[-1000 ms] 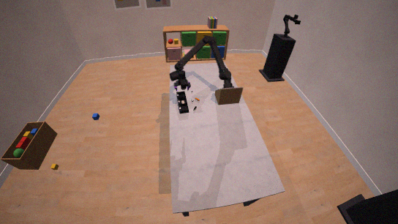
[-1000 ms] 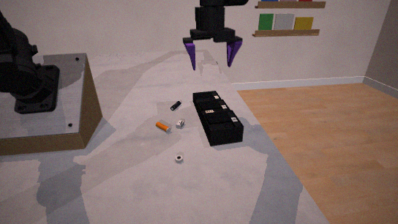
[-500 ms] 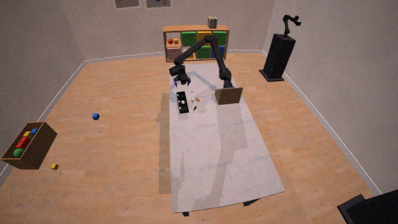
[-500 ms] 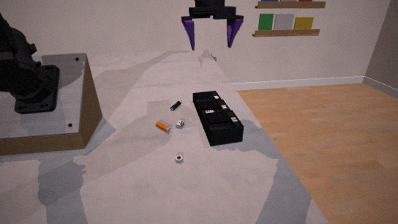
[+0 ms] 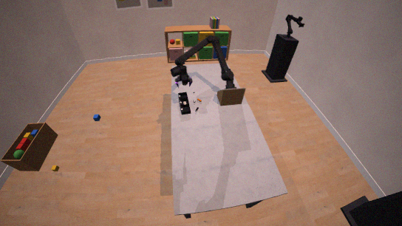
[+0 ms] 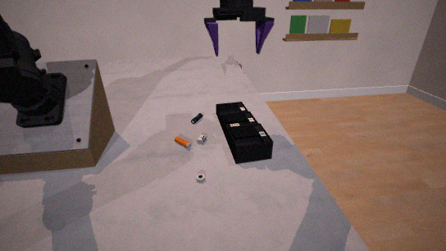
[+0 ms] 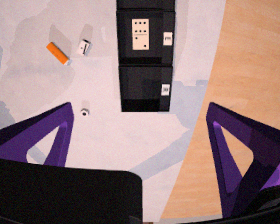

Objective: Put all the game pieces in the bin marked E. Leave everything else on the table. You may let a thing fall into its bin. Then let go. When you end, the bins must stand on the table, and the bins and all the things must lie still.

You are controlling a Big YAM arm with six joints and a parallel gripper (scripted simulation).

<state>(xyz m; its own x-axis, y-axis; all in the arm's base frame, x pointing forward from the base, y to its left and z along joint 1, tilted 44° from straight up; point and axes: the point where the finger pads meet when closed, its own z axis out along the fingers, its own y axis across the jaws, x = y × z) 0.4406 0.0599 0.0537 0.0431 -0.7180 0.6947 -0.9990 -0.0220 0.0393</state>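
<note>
Three black bins (image 6: 247,144) (image 7: 144,87) (image 5: 184,103) stand in a row near the table's right edge. Each has a small white label that is too small to read. A white domino (image 6: 234,125) (image 7: 140,34) lies in the middle bin. A white pencil sharpener lies on the table left of the bins, beside an orange battery (image 6: 182,142) (image 7: 56,52). A black battery (image 6: 197,118) lies farther back. A small white ring (image 6: 200,175) (image 7: 84,111) lies nearer the front. My gripper (image 6: 237,53) (image 5: 183,83) (image 7: 140,109) is open and empty, high above the bins.
The arm's wooden base block (image 6: 98,111) (image 5: 230,96) stands at the left on the grey table (image 6: 164,218) (image 5: 222,167). The table's right edge runs just beside the bins, with wooden floor (image 6: 369,144) below.
</note>
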